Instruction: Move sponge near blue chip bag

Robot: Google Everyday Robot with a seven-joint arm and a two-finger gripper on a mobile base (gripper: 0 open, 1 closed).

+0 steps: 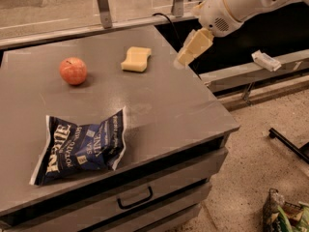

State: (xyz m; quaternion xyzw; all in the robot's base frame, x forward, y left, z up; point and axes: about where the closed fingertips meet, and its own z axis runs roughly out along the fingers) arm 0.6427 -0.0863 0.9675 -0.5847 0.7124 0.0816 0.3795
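Note:
The pale yellow sponge (136, 59) lies on the grey table (164, 105) towards the back, right of centre. The dark navy-blue chip bag (81, 146) with white lettering lies flat near the table's front left. My gripper (186, 57) hangs from the white arm at the upper right, over the table's right back part, a short way right of the sponge and above it, holding nothing.
A round orange-red apple (73, 70) sits left of the sponge. The table has drawers (135, 197) at its front. A white object (265, 60) lies on a low ledge at the right. A wire basket of items (285, 214) sits on the floor at the lower right.

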